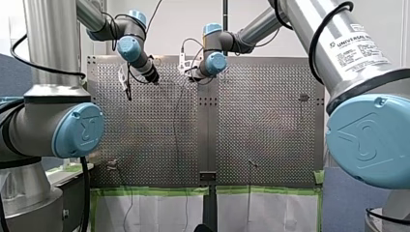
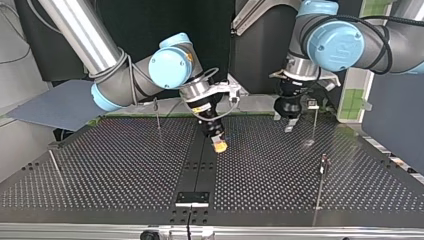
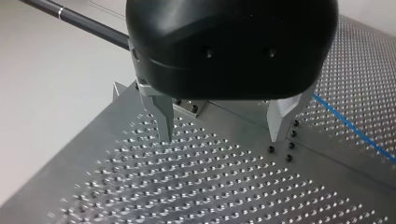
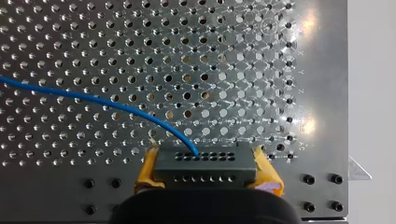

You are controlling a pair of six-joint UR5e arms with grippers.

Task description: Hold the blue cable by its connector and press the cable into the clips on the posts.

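The right gripper (image 4: 208, 158) is clamping the dark connector (image 4: 204, 171) between its yellow pads (image 4: 145, 169). The blue cable (image 4: 93, 99) is leaving the connector's face and curving away ahead of the gripper, over the perforated table (image 4: 243, 51). The left gripper (image 3: 223, 126) is hanging well above the table, its metal fingers (image 3: 163, 116) spread wide, with the cable running beside it.
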